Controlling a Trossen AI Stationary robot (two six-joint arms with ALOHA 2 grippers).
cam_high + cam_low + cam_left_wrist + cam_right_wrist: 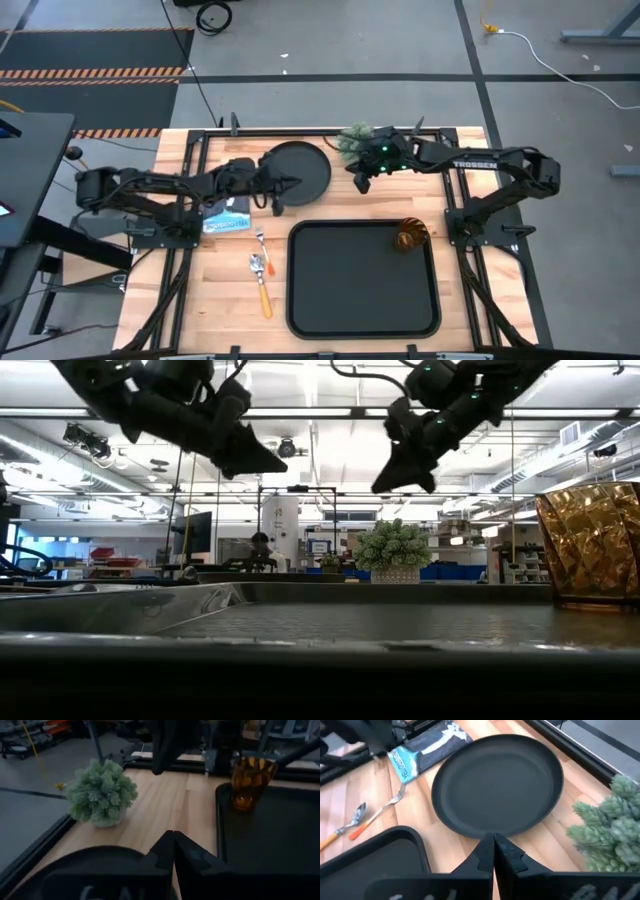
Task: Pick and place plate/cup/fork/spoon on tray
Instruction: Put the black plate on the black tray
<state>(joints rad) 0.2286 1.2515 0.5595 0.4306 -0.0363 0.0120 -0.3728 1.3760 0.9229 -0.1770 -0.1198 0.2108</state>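
A robotics lab or workshop: beyond the wooden table (330,215), the low view shows a large hall with ceiling strip lights (300,412), exposed ducts, and blue bins (460,571), and the high view shows hazard-striped floor matting (95,72) beside the table.

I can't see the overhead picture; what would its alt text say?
Two dark robot arms hang over a wooden table: the left gripper and the right gripper flank a round black plate. An amber cup stands in a black tray; a fork and spoon lie beside it.
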